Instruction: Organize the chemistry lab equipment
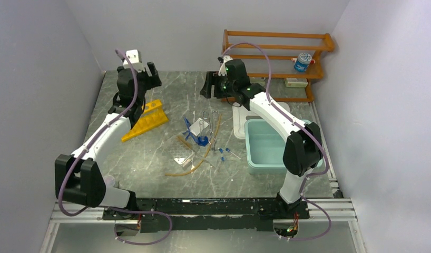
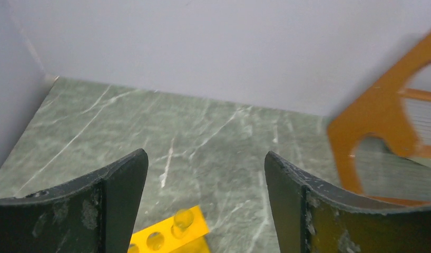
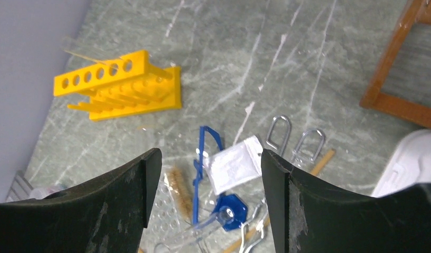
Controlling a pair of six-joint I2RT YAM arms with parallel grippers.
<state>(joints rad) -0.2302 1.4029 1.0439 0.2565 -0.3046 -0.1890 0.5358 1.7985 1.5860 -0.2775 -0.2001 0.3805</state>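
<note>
Far left, the left gripper [image 2: 205, 158] hangs spread and empty above the yellow rack [image 1: 146, 121]. The right gripper [image 3: 211, 155], also parted and empty, overlooks the central heap. There, measuring cylinder, white packet [image 3: 233, 164] and tongs [image 3: 280, 117] lie close together, so 1 grab may drag neighbours.

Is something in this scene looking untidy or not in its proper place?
Yes. On the grey marbled table, the blue-based clear measuring cylinder, white packet, metal tongs and long tan rubber tube lie jumbled. Tiny blue-capped tubes are scattered beside them. The yellow holed rack sits askew at left.
</note>
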